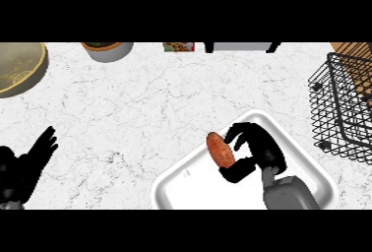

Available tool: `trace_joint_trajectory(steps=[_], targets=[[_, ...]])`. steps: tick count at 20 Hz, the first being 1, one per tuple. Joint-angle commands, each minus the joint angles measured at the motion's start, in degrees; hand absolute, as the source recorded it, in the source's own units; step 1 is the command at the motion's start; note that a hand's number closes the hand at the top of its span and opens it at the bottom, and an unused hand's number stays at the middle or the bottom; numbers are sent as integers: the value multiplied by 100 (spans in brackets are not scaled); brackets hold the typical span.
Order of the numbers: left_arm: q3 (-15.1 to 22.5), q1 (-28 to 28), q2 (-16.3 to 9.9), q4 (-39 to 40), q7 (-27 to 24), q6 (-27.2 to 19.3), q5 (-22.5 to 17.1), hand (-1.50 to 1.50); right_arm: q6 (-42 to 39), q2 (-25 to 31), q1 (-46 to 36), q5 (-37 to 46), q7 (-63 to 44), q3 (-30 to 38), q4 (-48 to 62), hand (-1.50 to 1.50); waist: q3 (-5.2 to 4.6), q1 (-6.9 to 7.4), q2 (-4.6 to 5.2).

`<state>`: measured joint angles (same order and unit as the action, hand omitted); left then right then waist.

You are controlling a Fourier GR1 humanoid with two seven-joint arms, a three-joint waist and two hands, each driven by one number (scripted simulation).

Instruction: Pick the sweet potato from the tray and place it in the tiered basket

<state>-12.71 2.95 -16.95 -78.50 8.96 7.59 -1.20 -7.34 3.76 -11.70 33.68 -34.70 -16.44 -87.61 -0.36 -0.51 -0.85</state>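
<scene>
While the right hand (254, 152) curls round the potato (219, 149) on the tray (181, 184), the pick is underway; next, lift toward the basket (347, 106) at two o'clock.

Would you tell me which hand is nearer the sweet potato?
Right. The right hand curls around the sweet potato on the tray; the left hand rests far off at the left edge.

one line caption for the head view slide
Right hand closing around the sweet potato on the white tray.

Black right hand (256, 147) on grey forearm (291, 193).
</scene>
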Motion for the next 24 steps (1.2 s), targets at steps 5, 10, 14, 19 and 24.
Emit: trace_joint_trajectory(steps=[5, 10, 14, 19, 24], targets=[[-48, 114, 39, -8, 40, -64, -2, 0, 440, -166, -406, 2867, -2424, -1431, -1536, 150, 1, -134, -81], [-169, 65, -148, -67, 53, 92, -107, 0, -325, -173, -643, 4156, -3525, -1817, -2848, 150, 17, -130, -36], [-110, -37, -123, -92, 65, 101, -62, 0, -1105, -366, -924, 4663, -3825, -1677, -3574, 150, 27, -32, 33], [-10, -49, 55, -121, 63, 84, -40, 0, -1415, -371, -1242, 4385, -3377, -856, -4046, 150, 32, 35, 70], [-60, -107, 16, -360, 390, 103, -120, 0, -1342, -325, -2060, 3942, -2592, 660, -3586, 150, 36, 81, 84]])
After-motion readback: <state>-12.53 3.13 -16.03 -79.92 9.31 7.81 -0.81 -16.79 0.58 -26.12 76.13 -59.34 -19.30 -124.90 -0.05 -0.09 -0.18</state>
